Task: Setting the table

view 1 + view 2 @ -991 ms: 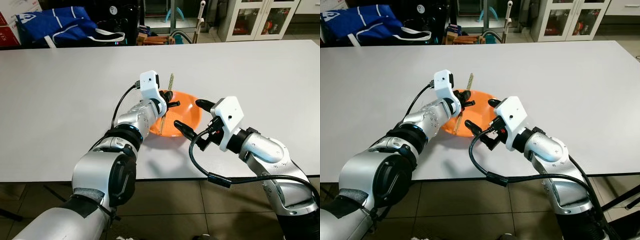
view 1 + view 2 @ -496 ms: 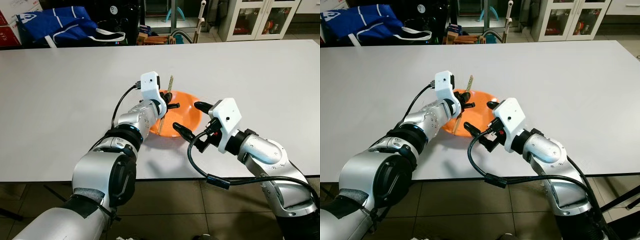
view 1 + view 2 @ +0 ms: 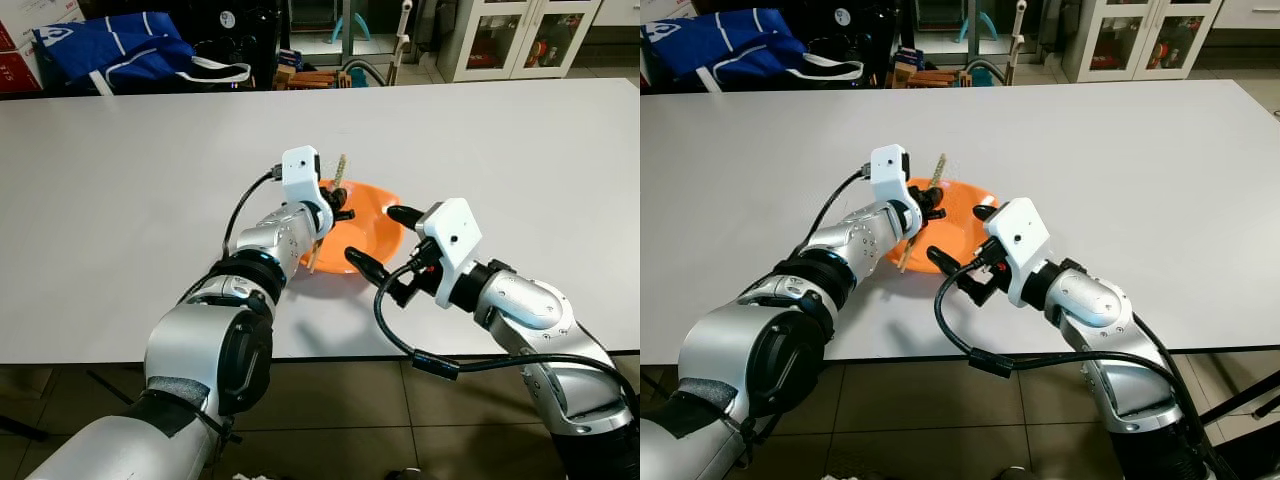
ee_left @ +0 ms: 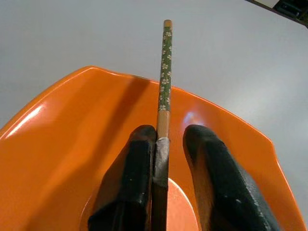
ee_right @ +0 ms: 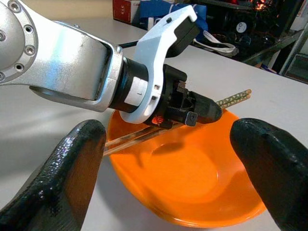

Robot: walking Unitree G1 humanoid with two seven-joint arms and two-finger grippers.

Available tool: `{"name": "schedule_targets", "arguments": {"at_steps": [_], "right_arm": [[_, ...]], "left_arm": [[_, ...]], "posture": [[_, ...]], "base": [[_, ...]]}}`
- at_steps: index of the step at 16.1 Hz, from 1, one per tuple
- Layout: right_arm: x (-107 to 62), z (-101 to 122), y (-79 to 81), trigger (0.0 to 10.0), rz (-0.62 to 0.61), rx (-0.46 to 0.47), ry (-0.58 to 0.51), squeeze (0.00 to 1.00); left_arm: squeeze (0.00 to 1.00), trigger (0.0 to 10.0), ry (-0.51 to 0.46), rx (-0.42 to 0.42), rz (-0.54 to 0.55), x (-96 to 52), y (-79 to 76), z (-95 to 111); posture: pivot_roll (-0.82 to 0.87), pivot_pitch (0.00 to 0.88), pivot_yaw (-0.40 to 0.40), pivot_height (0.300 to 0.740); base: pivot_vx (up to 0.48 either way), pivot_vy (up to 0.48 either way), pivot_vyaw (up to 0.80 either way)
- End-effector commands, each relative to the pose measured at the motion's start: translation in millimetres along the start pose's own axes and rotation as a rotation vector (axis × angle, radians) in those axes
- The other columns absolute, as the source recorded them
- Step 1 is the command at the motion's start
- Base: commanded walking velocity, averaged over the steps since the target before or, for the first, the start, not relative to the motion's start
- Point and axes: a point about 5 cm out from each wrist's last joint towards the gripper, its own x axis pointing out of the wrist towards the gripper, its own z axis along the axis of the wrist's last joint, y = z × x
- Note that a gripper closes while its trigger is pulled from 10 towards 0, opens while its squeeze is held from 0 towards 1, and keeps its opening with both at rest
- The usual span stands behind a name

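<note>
left claw [image 4: 166,159] open around slim patterned chopsticks [image 4: 164,72] | glossy orange bowl [image 5: 192,187] | right claw [image 3: 375,240] apart

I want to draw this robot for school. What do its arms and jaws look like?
Both arms are shiny silver metal with rounded black joints. Each wrist wears a boxy white housing, and a black cable loops out from it along the arm. The left gripper and the right gripper each end in two long black jaws with rounded, glossy tips. The left wrist has a small red marking.

Bright even indoor light, soft shadows, sharp frames, blurred near wrist-view fingers.
</note>
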Motion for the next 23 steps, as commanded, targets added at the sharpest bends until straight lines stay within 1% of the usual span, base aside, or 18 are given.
{"name": "schedule_targets", "arguments": {"at_steps": [1, 23], "right_arm": [[0.1, 4.1, 3.1, 10.0, 0.004, -0.009, -0.009, 0.00], [1.6, 2.5, 6.1, 10.0, 0.018, -0.012, -0.003, 0.00]], "left_arm": [[1.00, 10.0, 0.024, 0.002, 0.020, -0.3, 3.7, -4.1], [1.00, 10.0, 0.024, 0.049, 0.017, -0.2, 2.3, -0.7]], "posture": [[-0.22, 0.055, 0.088, 0.740], [-0.21, 0.050, 0.088, 0.740]], "base": [[0.000, 0.000, 0.00], [0.000, 0.000, 0.00]]}}
